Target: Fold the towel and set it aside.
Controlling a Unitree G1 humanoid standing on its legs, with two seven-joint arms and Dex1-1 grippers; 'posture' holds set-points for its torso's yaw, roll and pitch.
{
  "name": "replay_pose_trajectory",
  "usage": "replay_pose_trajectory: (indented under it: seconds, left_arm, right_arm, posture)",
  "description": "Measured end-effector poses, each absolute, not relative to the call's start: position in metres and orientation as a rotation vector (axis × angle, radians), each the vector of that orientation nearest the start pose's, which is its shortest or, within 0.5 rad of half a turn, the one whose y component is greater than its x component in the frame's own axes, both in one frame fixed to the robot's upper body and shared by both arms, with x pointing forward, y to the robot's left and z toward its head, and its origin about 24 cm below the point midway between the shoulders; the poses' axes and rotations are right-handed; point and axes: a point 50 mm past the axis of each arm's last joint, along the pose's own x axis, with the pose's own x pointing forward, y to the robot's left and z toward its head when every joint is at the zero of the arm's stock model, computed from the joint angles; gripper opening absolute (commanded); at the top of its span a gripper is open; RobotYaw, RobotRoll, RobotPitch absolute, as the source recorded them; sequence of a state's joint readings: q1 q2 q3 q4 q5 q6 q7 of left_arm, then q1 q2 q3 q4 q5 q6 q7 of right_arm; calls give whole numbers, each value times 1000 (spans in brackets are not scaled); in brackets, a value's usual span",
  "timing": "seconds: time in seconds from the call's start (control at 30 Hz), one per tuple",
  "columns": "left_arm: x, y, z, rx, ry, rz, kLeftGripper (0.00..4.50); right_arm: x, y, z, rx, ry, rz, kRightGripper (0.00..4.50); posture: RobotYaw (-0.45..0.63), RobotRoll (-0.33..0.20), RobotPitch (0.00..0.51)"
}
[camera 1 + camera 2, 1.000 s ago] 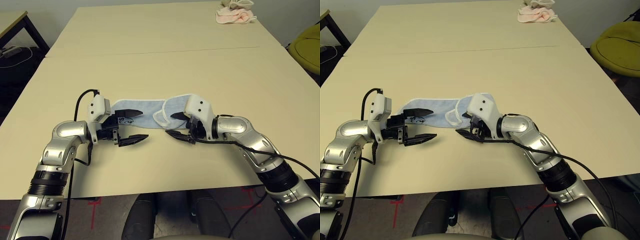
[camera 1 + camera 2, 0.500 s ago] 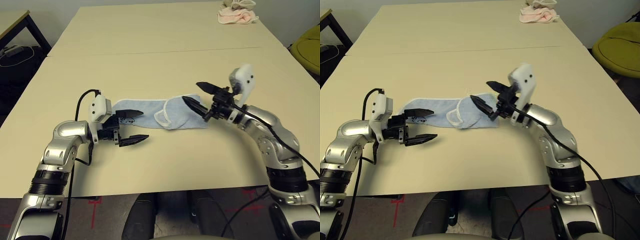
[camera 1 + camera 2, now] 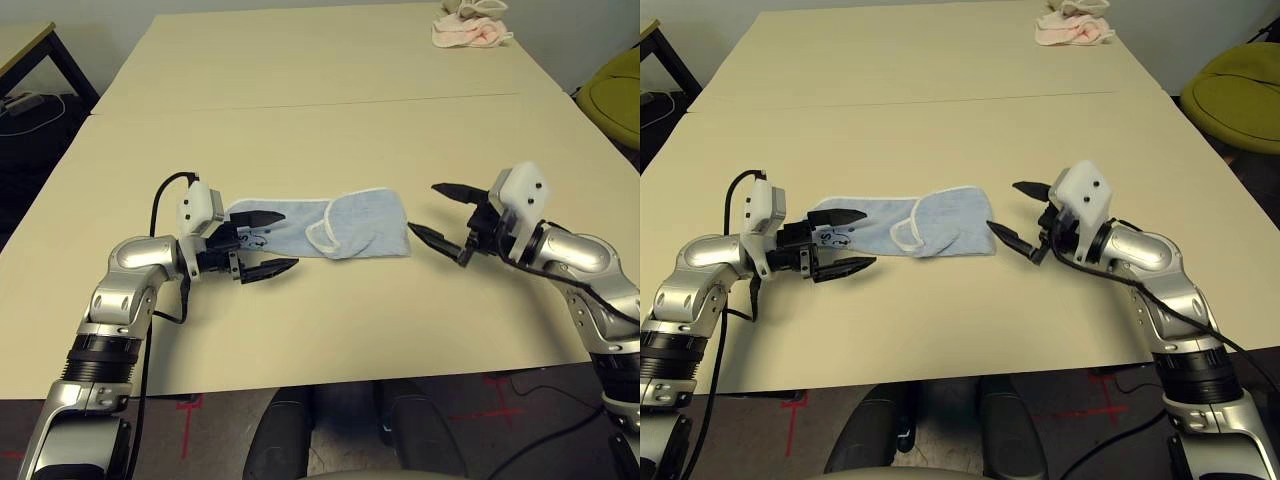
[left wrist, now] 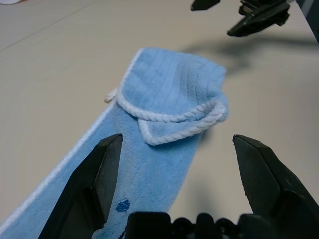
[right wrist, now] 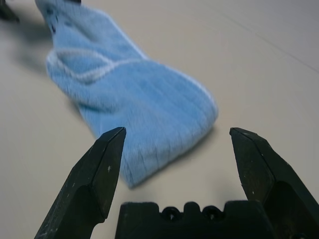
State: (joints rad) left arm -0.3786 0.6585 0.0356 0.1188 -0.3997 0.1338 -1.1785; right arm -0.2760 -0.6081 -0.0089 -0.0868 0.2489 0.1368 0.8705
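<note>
Towel [image 3: 365, 225] is lying on the bench [image 3: 300, 330], in the middle of its near half, as a long strip which goes from side to side. At the far left, beyond the bench, there is a small table [image 3: 22, 40], with a white adapter [image 3: 24, 103] and its cord below it. Next comes the left arm [image 3: 110, 300], which reaches in from the near side. Its jaws [image 3: 291, 240] are wide open and hold nothing; one finger is over the left part of the towel, and I cannot tell whether it touches the cloth. Near this finger a dark print [image 3: 258, 240] is visible. The right part of the towel is folded over to the left, and its white edge makes a small curled flap [image 3: 322, 237] near the middle. Just beside the right end of the towel are the right jaws [image 3: 422, 207], also wide open, empty and apart from it; the right arm [image 3: 590, 290] stretches behind them. Farther away, at the far edge of the bench, a pink cloth [image 3: 468, 32] lies together with a beige cloth [image 3: 478, 9]. Last, at the far right, a green seat [image 3: 615, 100] stands beside the bench.
</note>
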Motion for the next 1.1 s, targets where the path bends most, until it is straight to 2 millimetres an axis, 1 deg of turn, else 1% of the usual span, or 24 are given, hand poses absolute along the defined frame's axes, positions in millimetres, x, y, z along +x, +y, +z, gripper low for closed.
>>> replay_pose_trajectory:
  seconds: [0.1,0.33,0.43,0.57,0.63,0.73,0.87,0.97,1.1]
  left_arm:
    - [290,225,150,294,-12,-1053,4500]
    - [294,239,159,261,-33,-896,4500]
    - [296,245,159,233,-4,-815,4500]
    - [298,255,157,151,59,-717,4500]
    - [298,260,158,142,86,-693,4500]
    - [295,270,161,157,147,-665,4500]
    - [287,282,167,189,246,-655,4500]
    - [283,283,167,180,275,-679,4500]
    - [278,277,173,196,222,-789,4500]
  right_arm:
    - [279,-204,133,-462,-50,891,4480]
    - [283,-211,124,-474,-64,903,4480]
    - [287,-208,126,-458,-84,903,4480]
    - [292,-198,131,-441,-119,918,4480]
    - [292,-195,130,-434,-118,928,4480]
    - [292,-189,127,-427,-109,954,4480]
    - [295,-188,130,-430,-111,957,4480]
    - [297,-185,135,-426,-119,957,4480]
    - [297,-177,135,-409,-117,975,4480]
  posture:
    - [66,0,144]
    - [83,0,148]
    - [94,0,150]
    - [105,0,151]
    - [109,0,151]
    - [116,0,151]
    - [125,0,153]
    - [129,0,154]
    - [127,0,156]
